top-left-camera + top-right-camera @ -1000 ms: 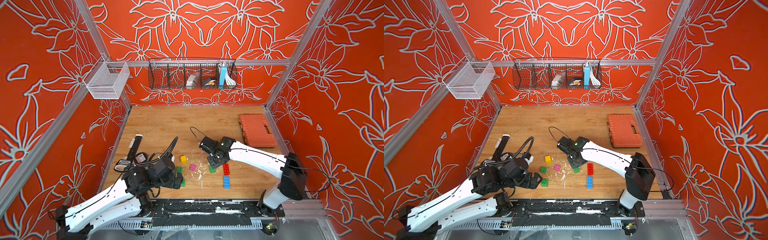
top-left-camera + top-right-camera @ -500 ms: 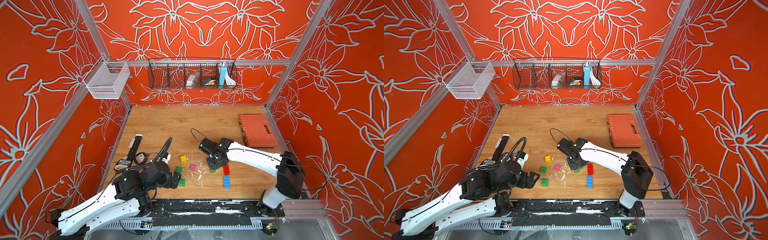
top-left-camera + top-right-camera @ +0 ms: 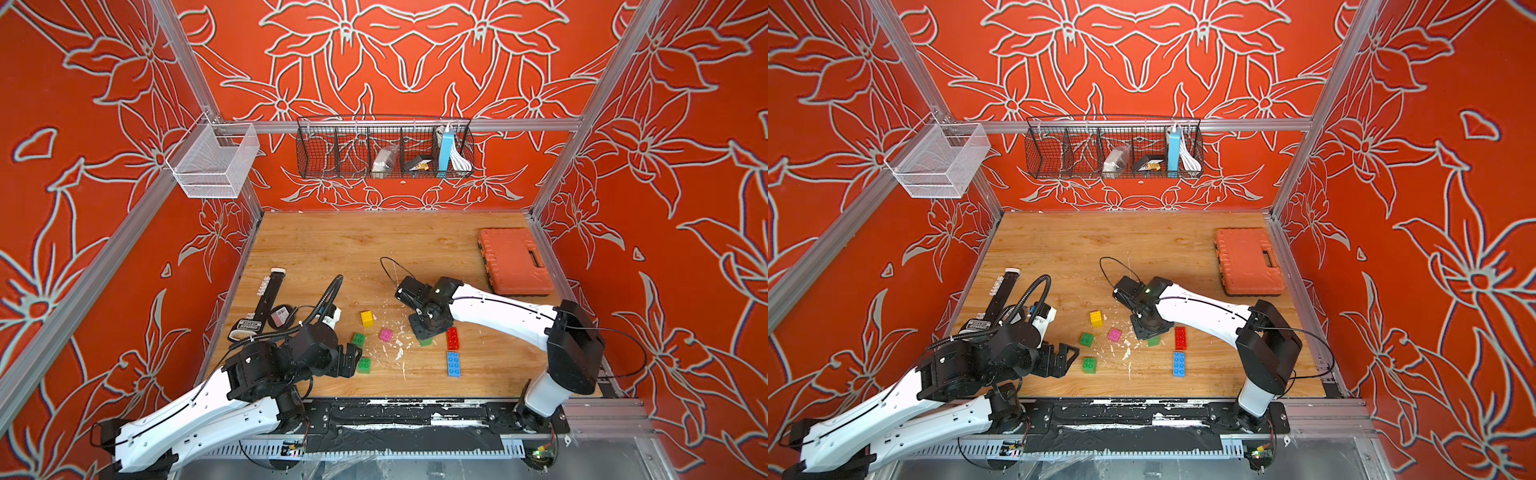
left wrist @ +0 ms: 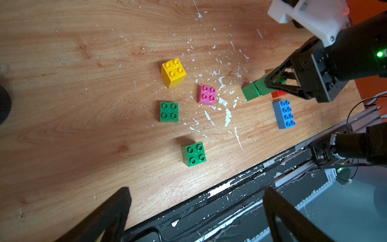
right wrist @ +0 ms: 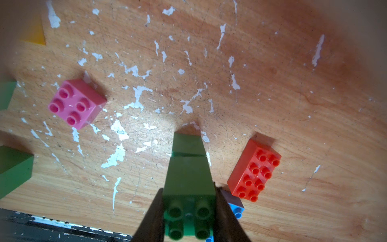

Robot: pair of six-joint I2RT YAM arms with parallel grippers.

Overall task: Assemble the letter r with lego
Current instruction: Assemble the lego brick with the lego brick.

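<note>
The left claw [image 4: 196, 189], spread wide, has drawn back toward seven o'clock; the right claw [image 5: 188, 188] still pinches two joined green bricks [image 5: 188, 167], three o'clock of the pink brick [image 3: 385, 334], likely the r's stem.

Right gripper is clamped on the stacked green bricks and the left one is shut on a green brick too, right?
Not quite. The right gripper is clamped on the stacked green bricks, but the left gripper is open and empty: the left wrist view shows its fingers spread wide apart.

The right tool [image 3: 429, 329] holds two joined green bricks [image 3: 426, 343] beside the red brick [image 3: 453, 338].
</note>
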